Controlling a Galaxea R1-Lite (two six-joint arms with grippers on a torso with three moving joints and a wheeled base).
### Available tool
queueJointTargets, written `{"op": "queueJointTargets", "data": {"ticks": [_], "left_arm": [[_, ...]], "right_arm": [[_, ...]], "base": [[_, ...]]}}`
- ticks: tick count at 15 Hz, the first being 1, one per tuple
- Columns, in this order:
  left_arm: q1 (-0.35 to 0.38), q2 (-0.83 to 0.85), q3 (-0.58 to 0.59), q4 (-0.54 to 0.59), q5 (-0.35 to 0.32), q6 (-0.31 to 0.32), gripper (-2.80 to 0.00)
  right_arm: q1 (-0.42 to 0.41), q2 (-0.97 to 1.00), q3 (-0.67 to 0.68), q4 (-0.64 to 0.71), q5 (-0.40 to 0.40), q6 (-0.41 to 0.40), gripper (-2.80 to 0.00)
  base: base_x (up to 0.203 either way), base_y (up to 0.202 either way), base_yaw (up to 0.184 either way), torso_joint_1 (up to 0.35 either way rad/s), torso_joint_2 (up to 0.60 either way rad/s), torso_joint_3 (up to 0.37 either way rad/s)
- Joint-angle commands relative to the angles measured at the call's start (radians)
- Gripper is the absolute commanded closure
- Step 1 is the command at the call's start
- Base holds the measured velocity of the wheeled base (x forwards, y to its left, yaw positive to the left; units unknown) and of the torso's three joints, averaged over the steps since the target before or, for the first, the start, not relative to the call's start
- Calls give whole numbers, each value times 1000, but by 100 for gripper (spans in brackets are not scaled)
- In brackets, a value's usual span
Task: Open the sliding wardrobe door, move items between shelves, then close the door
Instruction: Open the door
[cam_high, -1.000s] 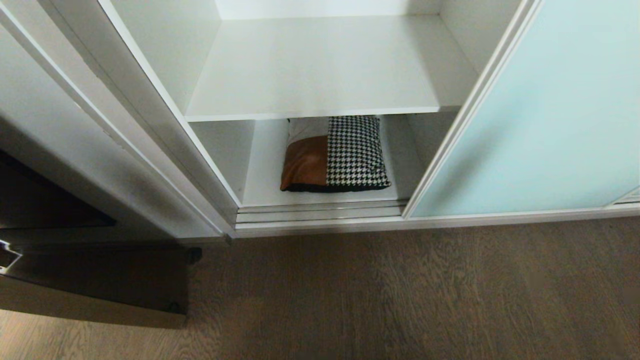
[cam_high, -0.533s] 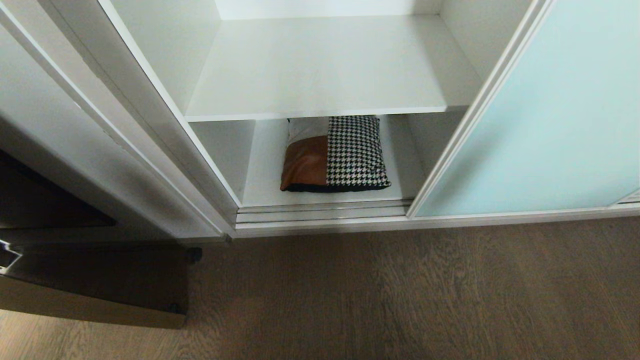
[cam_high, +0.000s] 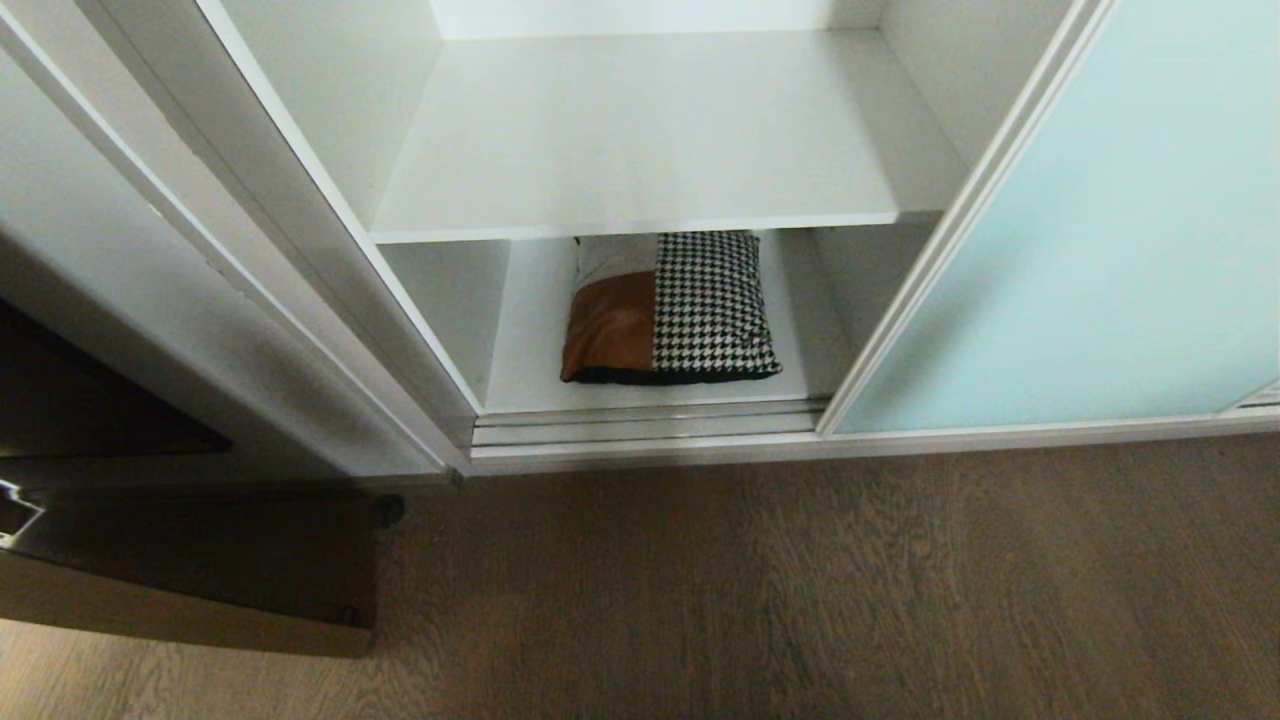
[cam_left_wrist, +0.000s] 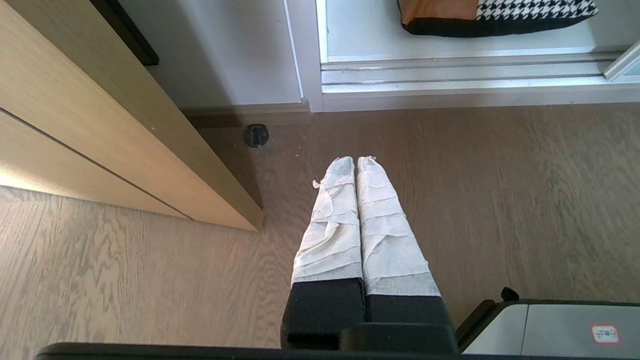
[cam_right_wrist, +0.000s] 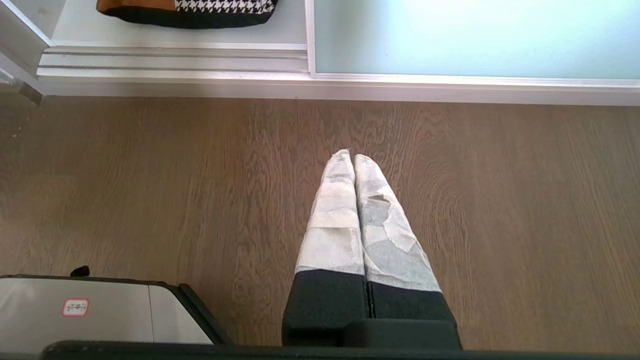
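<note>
On the bottom shelf (cam_high: 530, 340) — cushion (cam_high: 668, 308); door (cam_high: 1100, 250) seemingly open.

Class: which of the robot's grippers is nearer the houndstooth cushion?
Neither clearly: the left gripper and right gripper both hang shut over the floor, short of the cushion on the bottom shelf.

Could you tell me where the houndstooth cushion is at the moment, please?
In the head view the cushion lies on the wardrobe's bottom board, under the white shelf, left of the sliding door.
</note>
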Motion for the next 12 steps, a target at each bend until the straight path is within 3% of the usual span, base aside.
{"op": "queueJointTargets", "data": {"ticks": [1,8,12], "left_arm": [[0,3,0,0,0,0,0],[0,3,0,0,0,0,0],[0,3,0,0,0,0,0]], "right_arm": [[0,-2,-2,7,0,-2,0],[-1,-3,-7,-5,-1,-37,0],[1,135,-298,41,2,-7,0]], "base": [[0,0,0,0,0,0],[0,0,0,0,0,0],[0,0,0,0,0,0]]}}
